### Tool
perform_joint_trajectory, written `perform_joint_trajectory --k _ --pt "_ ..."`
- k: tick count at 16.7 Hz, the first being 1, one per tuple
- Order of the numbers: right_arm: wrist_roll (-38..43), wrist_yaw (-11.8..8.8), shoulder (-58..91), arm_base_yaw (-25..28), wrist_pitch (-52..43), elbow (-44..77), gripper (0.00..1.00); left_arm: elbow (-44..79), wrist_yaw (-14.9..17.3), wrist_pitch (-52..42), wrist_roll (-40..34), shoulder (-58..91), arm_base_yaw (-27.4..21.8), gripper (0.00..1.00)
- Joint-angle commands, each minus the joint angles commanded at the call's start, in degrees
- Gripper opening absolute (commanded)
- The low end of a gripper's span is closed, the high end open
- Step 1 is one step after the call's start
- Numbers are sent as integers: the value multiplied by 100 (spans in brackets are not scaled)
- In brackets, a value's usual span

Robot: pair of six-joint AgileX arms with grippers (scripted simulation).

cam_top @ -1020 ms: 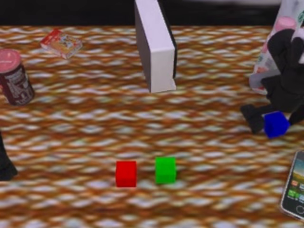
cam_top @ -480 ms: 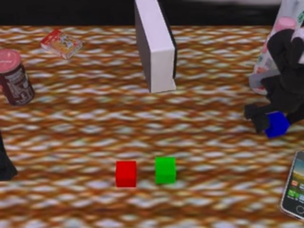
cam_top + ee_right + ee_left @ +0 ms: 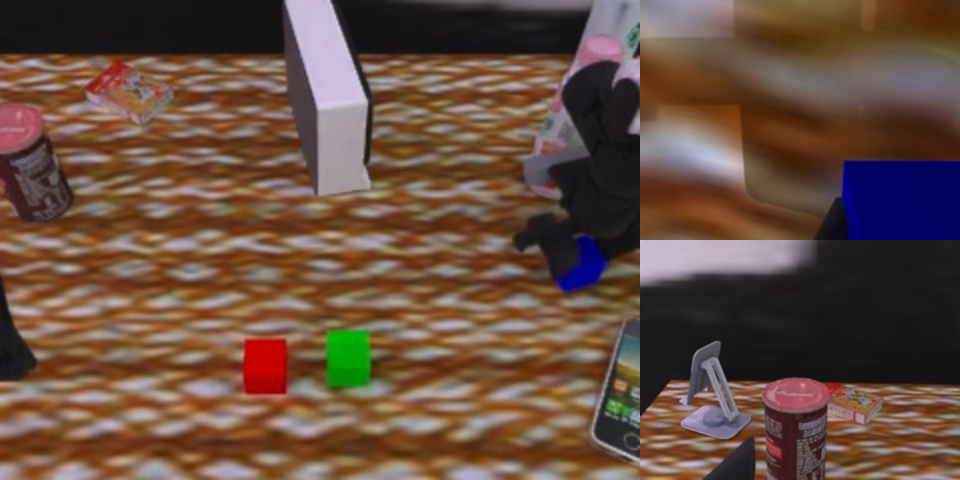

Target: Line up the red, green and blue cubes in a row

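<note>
Your right hand (image 3: 568, 250) grips the blue cube (image 3: 584, 266) at the bench's (image 3: 450, 330) right side. Red cube (image 3: 265, 365) and green cube (image 3: 348, 358) sit side by side. Next, carry blue beside green.

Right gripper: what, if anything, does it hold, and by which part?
The right gripper has closed on the small matte blue cube, its fingers against opposite side faces.

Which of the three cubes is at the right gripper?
The small matte blue cube, at the right gripper; the red cube and green cube sit together mid-table.
</note>
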Motion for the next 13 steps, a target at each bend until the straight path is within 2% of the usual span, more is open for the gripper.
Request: perform_joint_trajectory --k 8,13 --pt "9 -9 -87 -9 -48 32 0 0 0 0 0 0 0 100" --pt "5 -14 -428 18 -899 484 0 0 0 0 0 0 0 100"
